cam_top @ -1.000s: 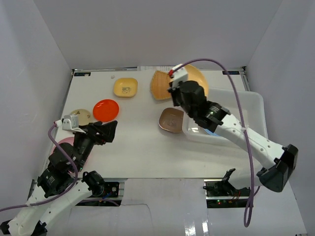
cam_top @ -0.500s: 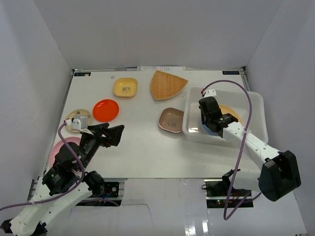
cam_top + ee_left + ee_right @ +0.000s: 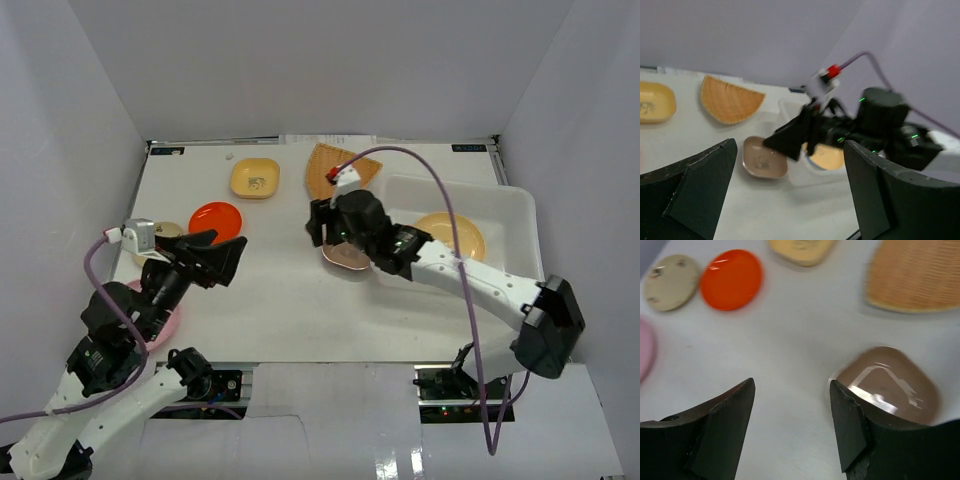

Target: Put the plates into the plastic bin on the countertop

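While the left gripper (image 3: 228, 246) hangs spread and empty beside the orange-red plate (image 3: 213, 220), the right gripper (image 3: 791, 390), fingers parted and empty, hovers just beside the brown plate (image 3: 888, 381); a yellow-orange plate (image 3: 452, 236) lies inside the plastic bin (image 3: 520, 204).

Setting: a robotics lab test cell. Plain white walls (image 3: 320, 70) box in the white desk (image 3: 270, 300). The left arm (image 3: 105, 350) and right arm (image 3: 470, 280), both cabled, mount at its near edge.
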`<state>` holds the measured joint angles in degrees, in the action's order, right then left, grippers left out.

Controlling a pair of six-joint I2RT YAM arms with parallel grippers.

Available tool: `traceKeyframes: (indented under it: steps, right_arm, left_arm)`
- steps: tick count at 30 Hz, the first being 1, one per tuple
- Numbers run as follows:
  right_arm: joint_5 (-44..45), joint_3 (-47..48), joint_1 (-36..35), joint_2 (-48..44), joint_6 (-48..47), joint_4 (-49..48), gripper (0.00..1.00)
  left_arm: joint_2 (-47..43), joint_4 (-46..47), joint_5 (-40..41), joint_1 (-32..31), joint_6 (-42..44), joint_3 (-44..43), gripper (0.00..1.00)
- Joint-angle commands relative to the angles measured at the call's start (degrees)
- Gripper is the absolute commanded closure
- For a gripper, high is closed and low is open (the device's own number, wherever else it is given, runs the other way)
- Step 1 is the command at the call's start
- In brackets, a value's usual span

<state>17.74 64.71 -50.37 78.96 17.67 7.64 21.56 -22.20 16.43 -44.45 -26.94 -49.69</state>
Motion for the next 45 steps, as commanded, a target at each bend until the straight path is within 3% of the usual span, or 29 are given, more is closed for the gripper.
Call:
traceKeyframes:
  steps: [1,9,15,21,24,27,29,31,37,42,44,45]
  right_arm:
    - [-6.13,5.57,-8.92,11.98,7.98,-13.50,0.33]
    - [-12.36,32.49,-18.36,43.61,16.05,-15.72,0.36]
    - [-15.36,39.58,-19.50,54.25,22.67,-19.95,0.32]
    - [-21.33,53.48,-21.00,66.75,27.06,-17.84,0.16]
    - [-21.69,62.10,-21.00,71.84,27.33,-12.84,0.15]
    - [-23.26,61.77,-20.39,73.00,29.43,-13.35,0.15]
    - [-24.32,61.50,-19.86,73.79,31.10,-14.32,0.19]
    - [-25.38,64.38,-19.77,74.84,31.11,-13.71,0.30]
    - [-32.05,67.48,-20.03,79.68,36.81,-11.42,0.41]
    - [-29.80,57.68,-19.94,75.39,38.93,-15.18,0.62]
    - [-27.68,54.05,-19.94,71.45,37.27,-15.99,0.65]
    - [-26.19,50.90,-19.86,70.47,36.83,-16.25,0.73]
  left_arm:
    - [1.72,3.82,-4.47,0.15,1.19,-6.97,0.02]
    - [4.36,1.46,-10.53,0.24,-0.57,-12.27,0.02]
    - [3.93,1.63,-14.75,0.24,-4.26,-9.73,0.02]
    - [4.63,1.72,-18.34,0.24,-5.32,-8.06,0.02]
    - [3.76,0.93,-18.36,0.24,-5.67,-7.44,0.02]
    - [2.52,0.40,-17.31,0.24,-6.37,-5.86,0.02]
    - [1.03,0.22,-17.30,0.24,-6.90,-4.98,0.02]
    - [-0.20,0.05,-16.61,0.24,-7.07,-4.54,0.02]
    - [-2.84,-0.83,-13.09,0.32,-7.43,-2.61,0.02]
    - [-5.39,-1.44,-11.86,0.24,-7.69,-1.02,0.02]
    - [-5.74,-2.41,-11.33,0.24,-7.34,-1.28,0.02]
    - [-5.83,-2.85,-11.07,0.24,-7.08,-1.81,0.02]
